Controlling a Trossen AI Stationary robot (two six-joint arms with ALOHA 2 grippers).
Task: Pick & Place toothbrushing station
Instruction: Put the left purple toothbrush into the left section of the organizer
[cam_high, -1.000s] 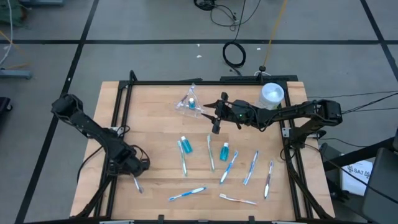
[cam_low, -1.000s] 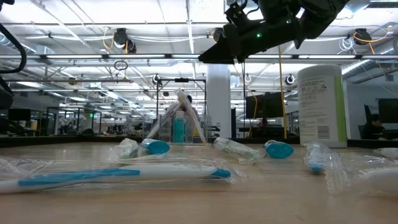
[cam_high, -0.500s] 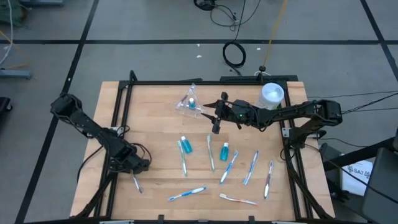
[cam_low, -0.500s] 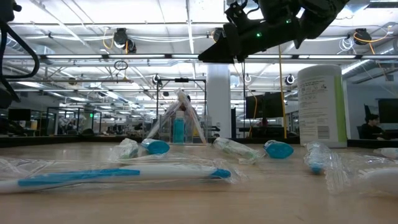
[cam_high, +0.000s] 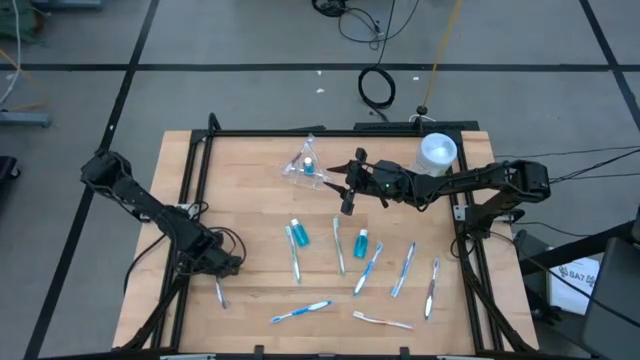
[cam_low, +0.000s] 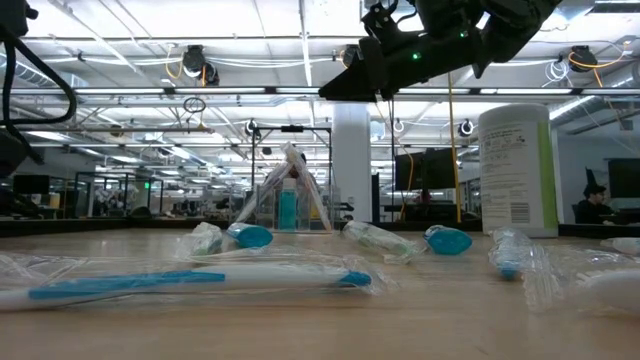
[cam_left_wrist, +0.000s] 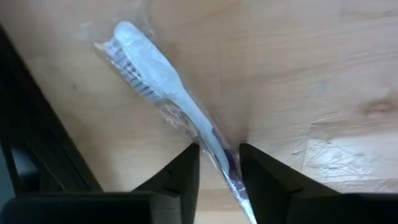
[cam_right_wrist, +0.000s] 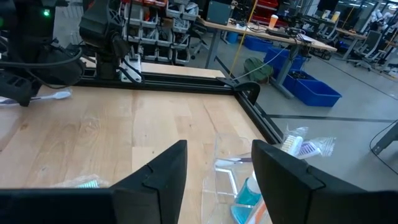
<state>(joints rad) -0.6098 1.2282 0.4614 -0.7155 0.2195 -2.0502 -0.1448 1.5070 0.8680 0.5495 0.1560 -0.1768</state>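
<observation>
My left gripper (cam_high: 218, 268) is down at the table's near left. Its open fingers stand close on either side of the handle of a plastic-wrapped white and blue toothbrush (cam_left_wrist: 180, 99), which lies flat on the wood (cam_high: 220, 293). My right gripper (cam_high: 347, 203) hangs open and empty above the table's middle, just right of an upright clear cup (cam_high: 305, 165) that holds a teal tube. Several wrapped toothbrushes (cam_high: 368, 268) and teal tubes (cam_high: 361, 240) lie on the near half of the table.
A tall white canister (cam_high: 437, 152) stands at the far right corner, behind my right arm; it also shows in the low view (cam_low: 518, 170). A black frame rail (cam_high: 190, 200) runs along the table's edges. Bare wood lies between the cup and my left gripper.
My left gripper has shifted a little toward the table's far edge, over the toothbrush at the near left. The toothbrush has stayed where it was.
</observation>
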